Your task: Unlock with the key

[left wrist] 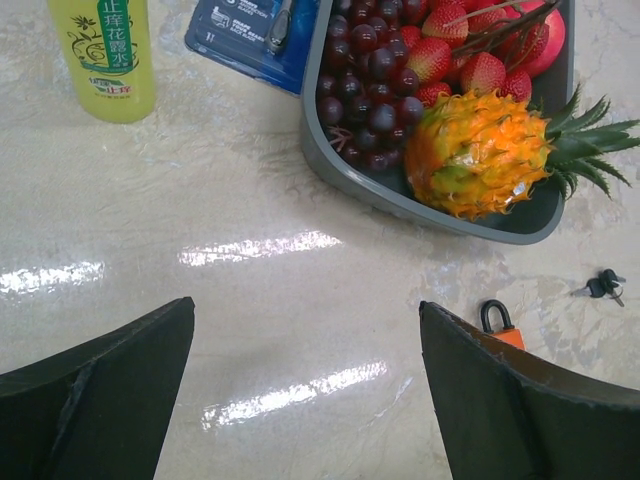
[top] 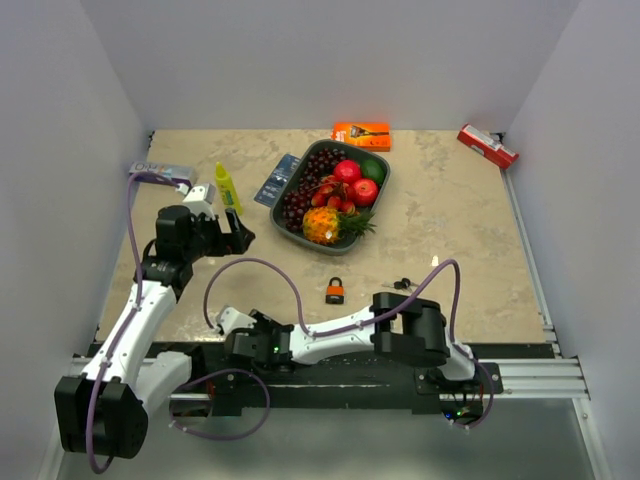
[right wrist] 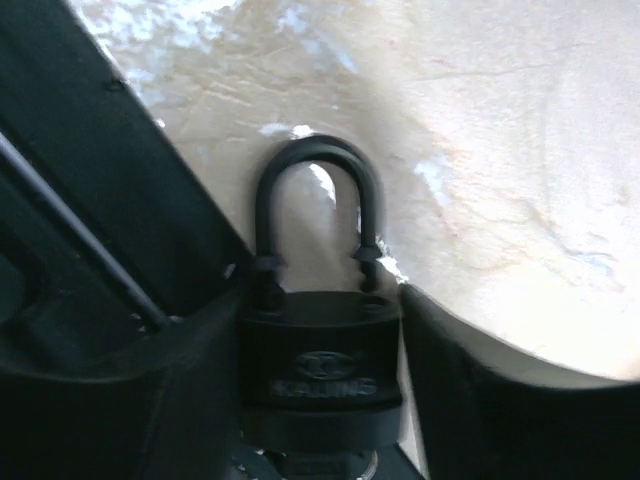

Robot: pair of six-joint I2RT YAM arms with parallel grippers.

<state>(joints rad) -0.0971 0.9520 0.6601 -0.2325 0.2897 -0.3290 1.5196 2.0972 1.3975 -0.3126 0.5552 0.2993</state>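
Marbled tabletop (top: pixel 450 220) holds the keys (top: pixel 403 283) loose near the orange padlock (top: pixel 335 291), right beside the right arm, while the right gripper (right wrist: pixel 320 300) closely brackets a dark padlock (right wrist: pixel 320 360), shackle pointing away, a firm pinch impossible to confirm, and the left gripper (left wrist: pixel 305 390) hangs wide open.

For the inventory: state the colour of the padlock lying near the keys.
The padlock is orange; top view shows it best.

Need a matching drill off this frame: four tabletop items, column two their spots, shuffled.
1 orange padlock
2 keys
3 pineapple
4 yellow bottle

A inside the grey tray
B on the table, just right of the padlock
C left of the blue pack
D on the table, below the tray in the top view

Pairs: 1-D, 2-B, 3-A, 4-C.
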